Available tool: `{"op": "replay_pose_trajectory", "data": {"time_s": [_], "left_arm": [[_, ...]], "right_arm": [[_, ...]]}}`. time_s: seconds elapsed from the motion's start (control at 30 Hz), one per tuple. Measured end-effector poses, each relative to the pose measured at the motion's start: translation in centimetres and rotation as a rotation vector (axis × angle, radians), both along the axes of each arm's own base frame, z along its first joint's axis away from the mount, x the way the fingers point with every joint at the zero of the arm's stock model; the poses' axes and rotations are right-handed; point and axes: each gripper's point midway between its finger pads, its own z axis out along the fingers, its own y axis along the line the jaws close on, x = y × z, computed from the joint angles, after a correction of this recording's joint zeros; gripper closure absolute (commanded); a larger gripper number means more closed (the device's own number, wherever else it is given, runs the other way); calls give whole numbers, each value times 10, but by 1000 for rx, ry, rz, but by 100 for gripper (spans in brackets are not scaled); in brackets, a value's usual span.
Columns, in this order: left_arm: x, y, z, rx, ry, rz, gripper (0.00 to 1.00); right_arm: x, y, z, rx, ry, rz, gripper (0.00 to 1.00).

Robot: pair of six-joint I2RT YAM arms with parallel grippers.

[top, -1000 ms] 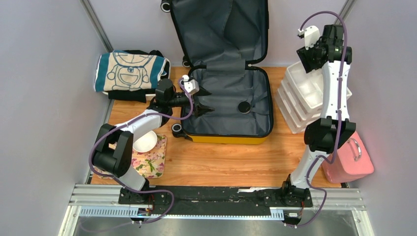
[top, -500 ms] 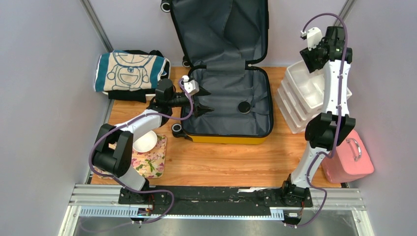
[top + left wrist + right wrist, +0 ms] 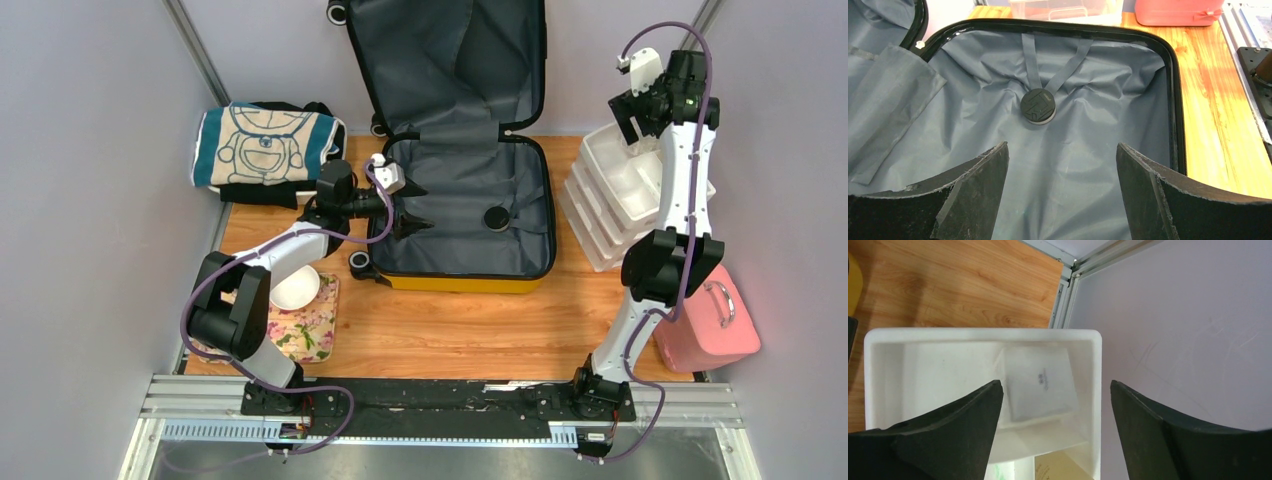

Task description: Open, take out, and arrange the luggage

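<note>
The yellow suitcase (image 3: 470, 283) lies open at the table's middle, its lid propped against the back wall, dark grey lining showing. A round black buckle (image 3: 495, 217) sits on the lining, also in the left wrist view (image 3: 1038, 106). My left gripper (image 3: 418, 207) is open and empty just inside the suitcase's left edge, above the lining (image 3: 1063, 165). My right gripper (image 3: 632, 122) is open and empty, held high over the stacked white trays (image 3: 600, 185); in the right wrist view a white tray (image 3: 878, 370) holds a clear packet (image 3: 1040, 382).
Folded clothes with a cartoon print (image 3: 265, 145) lie at the back left. A white bowl (image 3: 296, 290) sits on a floral mat (image 3: 310, 330) at the front left. A pink case (image 3: 712, 322) stands at the front right. Walls close both sides.
My right gripper has swung a little to the right, above the white trays. The left arm has not moved.
</note>
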Motion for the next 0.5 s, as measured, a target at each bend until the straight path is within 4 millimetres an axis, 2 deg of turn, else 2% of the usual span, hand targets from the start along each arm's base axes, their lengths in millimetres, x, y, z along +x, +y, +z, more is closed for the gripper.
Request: {"op": "replay_pose_trajectory", "data": {"time_s": [0.23, 0.33, 0.4, 0.5], "left_arm": [[2, -1, 6, -3, -17, 0, 14], [3, -1, 8, -2, -17, 0, 13], [5, 0, 9, 3, -6, 5, 13], [10, 1, 12, 8, 18, 27, 13]], "right_arm": [[4, -1, 4, -1, -23, -4, 16], [6, 8, 6, 19, -31, 21, 17], [8, 19, 9, 33, -38, 52, 17], [10, 62, 17, 78, -51, 148, 17]]}}
